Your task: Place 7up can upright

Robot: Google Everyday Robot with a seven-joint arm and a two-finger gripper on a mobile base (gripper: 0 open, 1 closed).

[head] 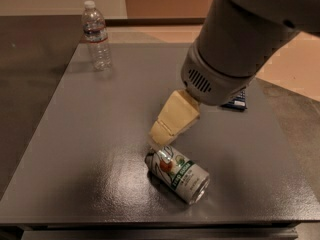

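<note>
Grey and faintly glossy, the table (pixel 90 134) fills most of the view, with tan floor (pixel 292 69) seen beyond its far edge. The can (pixel 177 173) is found lying on its side near the front edge. Its long axis runs diagonally, with one silver end turned toward the front right and the other toward the gripper (pixel 159 135). The gripper is held just above and behind the can's upper-left end, with its tip pointed down at it. Whether contact is made cannot be told, but the gripper is fully opened. Nothing is seen to be held by it. A bottle (pixel 97 36) is stood upright near the far left corner, well apart. A blue packet (pixel 236 102) is partly hidden behind the arm (pixel 240 49) at the right.

The can is judged light and thin-walled, easily dented if squeezed hard, and smooth enough to slip. Being round, it is likely to roll across the glossy top if nudged sideways. A hold across the body near its middle, at right angles to the long axis, is judged best. With modest force used, the can could then be swung upright and set on its base.
</note>
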